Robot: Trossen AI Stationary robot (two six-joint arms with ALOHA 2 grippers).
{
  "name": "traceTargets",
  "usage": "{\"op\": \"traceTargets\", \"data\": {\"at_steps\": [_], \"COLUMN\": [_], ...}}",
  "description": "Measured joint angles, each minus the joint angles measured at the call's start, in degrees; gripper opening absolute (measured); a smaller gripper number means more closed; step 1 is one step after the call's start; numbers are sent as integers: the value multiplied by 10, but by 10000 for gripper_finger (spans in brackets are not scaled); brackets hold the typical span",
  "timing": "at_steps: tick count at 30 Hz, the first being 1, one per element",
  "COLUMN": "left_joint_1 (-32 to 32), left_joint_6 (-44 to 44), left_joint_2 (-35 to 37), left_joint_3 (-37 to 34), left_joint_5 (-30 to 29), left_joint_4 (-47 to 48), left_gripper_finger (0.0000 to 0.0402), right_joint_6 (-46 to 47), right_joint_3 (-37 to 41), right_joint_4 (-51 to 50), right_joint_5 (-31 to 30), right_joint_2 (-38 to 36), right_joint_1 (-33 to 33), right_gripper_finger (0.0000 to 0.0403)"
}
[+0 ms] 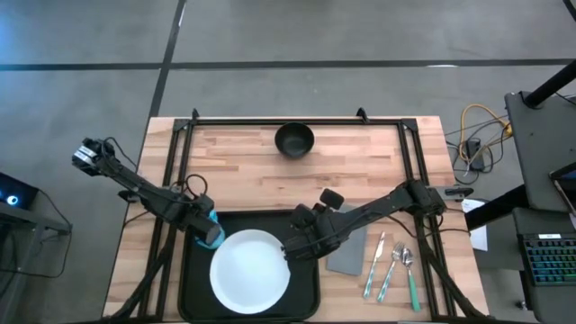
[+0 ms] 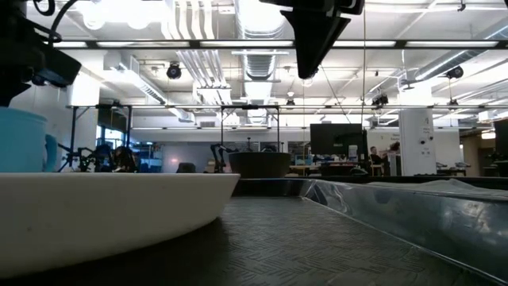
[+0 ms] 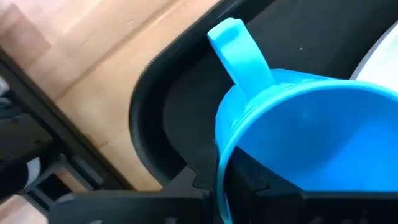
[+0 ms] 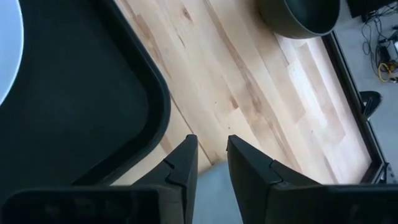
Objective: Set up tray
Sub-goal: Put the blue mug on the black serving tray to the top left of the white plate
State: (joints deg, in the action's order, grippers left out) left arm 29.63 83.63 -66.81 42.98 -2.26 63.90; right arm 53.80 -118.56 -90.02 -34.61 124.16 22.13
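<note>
Wooden counter [image 1: 243, 166] carries the tray [image 1: 193, 292] at its near edge, plate [image 1: 249, 264] inside. My left end effector [image 1: 209, 230] pinches the blue cup [image 3: 298, 134] over the tray's corner for placing; my right end effector [image 4: 211, 155], slightly spread and empty, hovers beside the tray's rim.

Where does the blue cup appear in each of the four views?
High view: blue cup at the tray's upper-left corner, beside the white plate.
Low view: cup at the far left edge, behind the plate.
Left wrist view: fills the middle and right.
Right wrist view: not visible.
Shared landmark: the tray.
</note>
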Motion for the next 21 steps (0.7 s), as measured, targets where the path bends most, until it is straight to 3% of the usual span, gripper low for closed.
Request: {"op": "traceTargets", "data": {"at_steps": [11, 21], "left_joint_1": [0, 0], "left_joint_6": [0, -1], "left_joint_2": [-3, -3], "left_joint_3": [-2, -3], "left_joint_5": [24, 35], "left_joint_4": [-16, 10], "left_gripper_finger": [10, 11], "right_joint_6": [2, 73], "right_joint_3": [50, 181], "right_joint_4": [0, 40], "right_joint_5": [-3, 0], "right_joint_2": [-55, -146], "right_joint_1": [0, 0], "right_gripper_finger": [82, 80]}}
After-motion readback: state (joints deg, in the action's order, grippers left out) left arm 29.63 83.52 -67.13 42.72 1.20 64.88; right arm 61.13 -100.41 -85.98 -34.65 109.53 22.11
